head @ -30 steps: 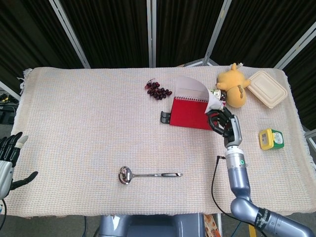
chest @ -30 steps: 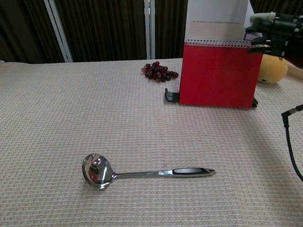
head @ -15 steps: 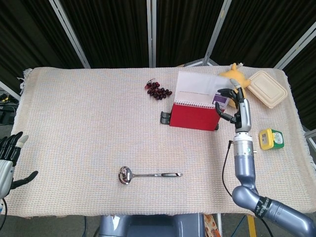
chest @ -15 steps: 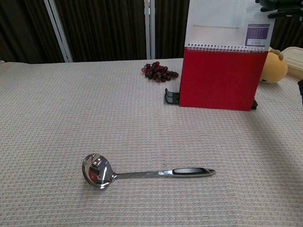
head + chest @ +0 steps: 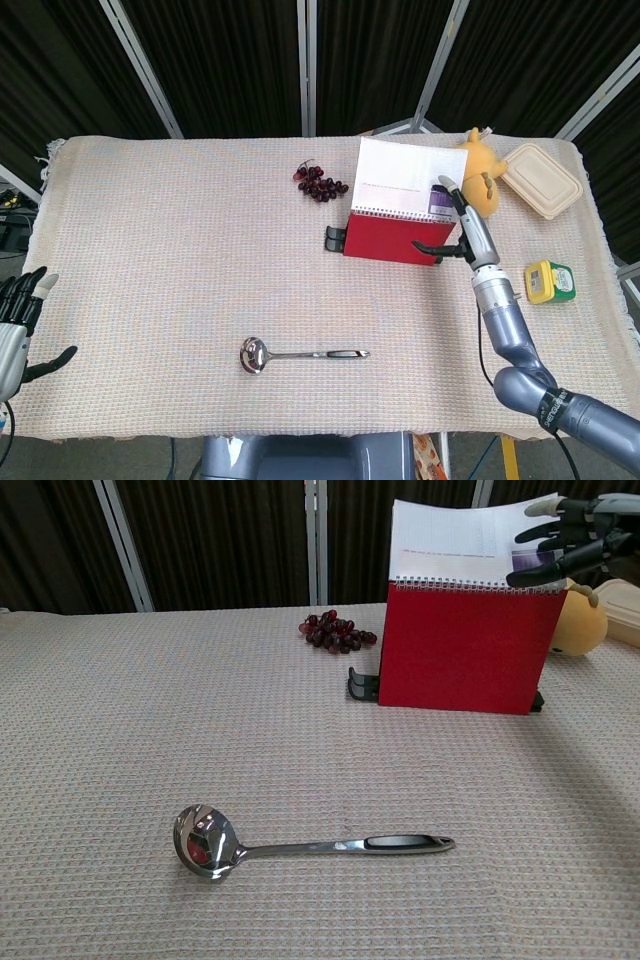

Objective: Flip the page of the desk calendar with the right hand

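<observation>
The desk calendar's red base [image 5: 380,236] [image 5: 460,650] stands at the table's back right. Its white page [image 5: 396,180] [image 5: 450,542] is lifted on the spiral binding and tips backward over the top. My right hand [image 5: 462,226] [image 5: 574,536] is at the page's right edge near the purple corner, its fingers spread and touching the sheet, its thumb reaching out lower in front of the base. I see no pinch on the sheet. My left hand [image 5: 16,322] hangs at the table's near left edge with fingers apart, holding nothing.
Dark grapes [image 5: 320,183] [image 5: 336,630] lie left of the calendar, and a black stand piece [image 5: 333,239] sits by its left foot. A steel ladle [image 5: 300,354] [image 5: 300,846] lies near the front. A yellow plush [image 5: 483,172], a beige box [image 5: 542,178] and a yellow-green item [image 5: 549,282] are at the right.
The page went from curled at its corner to upright and now tips backward. My right hand rose beside the calendar and now sits lower with fingers straightened. The left hand stayed still.
</observation>
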`<state>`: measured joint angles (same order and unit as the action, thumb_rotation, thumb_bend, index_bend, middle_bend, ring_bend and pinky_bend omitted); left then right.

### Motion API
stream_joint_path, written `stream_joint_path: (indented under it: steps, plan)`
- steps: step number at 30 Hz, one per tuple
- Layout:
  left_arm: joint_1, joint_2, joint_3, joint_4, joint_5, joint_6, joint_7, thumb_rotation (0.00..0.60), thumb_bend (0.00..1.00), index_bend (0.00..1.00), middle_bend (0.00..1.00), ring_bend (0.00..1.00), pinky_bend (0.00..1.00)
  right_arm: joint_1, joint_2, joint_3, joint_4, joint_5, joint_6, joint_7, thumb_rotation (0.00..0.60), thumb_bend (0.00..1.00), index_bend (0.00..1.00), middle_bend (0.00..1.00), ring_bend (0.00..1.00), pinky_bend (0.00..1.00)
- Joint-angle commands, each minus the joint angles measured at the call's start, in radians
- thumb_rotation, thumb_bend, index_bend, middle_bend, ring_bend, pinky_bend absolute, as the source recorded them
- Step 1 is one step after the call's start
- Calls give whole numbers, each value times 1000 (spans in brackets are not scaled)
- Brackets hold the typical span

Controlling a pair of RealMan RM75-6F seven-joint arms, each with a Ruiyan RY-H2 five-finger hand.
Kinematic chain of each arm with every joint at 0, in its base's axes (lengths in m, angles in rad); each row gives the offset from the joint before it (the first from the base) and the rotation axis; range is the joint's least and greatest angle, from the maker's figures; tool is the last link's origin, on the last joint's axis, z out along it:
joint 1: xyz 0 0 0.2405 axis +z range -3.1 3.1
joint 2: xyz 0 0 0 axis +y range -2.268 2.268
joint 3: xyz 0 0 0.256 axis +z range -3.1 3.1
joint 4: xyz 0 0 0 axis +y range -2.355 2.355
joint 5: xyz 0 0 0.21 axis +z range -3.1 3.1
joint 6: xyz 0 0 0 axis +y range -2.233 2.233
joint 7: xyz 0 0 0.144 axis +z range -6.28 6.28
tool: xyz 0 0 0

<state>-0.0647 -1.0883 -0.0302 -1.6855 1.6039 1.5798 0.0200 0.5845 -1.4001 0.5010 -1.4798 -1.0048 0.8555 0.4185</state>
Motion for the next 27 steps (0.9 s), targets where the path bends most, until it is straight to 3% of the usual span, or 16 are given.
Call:
stream_joint_path:
  steps: [1,20,23,27]
  plan:
    - [1,0,0,0,2,2,-2,600,157,0,0,0,0,4,-5,-11,14,-12,-11,18,600,30,0,116,49,72]
    - [-4,0,-1,1,-2,-6,-7,600,156,0,0,0,0,51,-67,-44,129,-38,-58,104,600,29,0,94,63,44]
    - [-5,-1,-2,5,-7,-10,-8,600,156,0,0,0,0,39,-45,-40,94,-92,-17,128,600,30,0,67,57,28]
    - [-8,-3,-5,10,-17,-18,-10,600,156,0,0,0,0,-5,17,-71,24,-242,100,116,600,45,0,53,11,1]
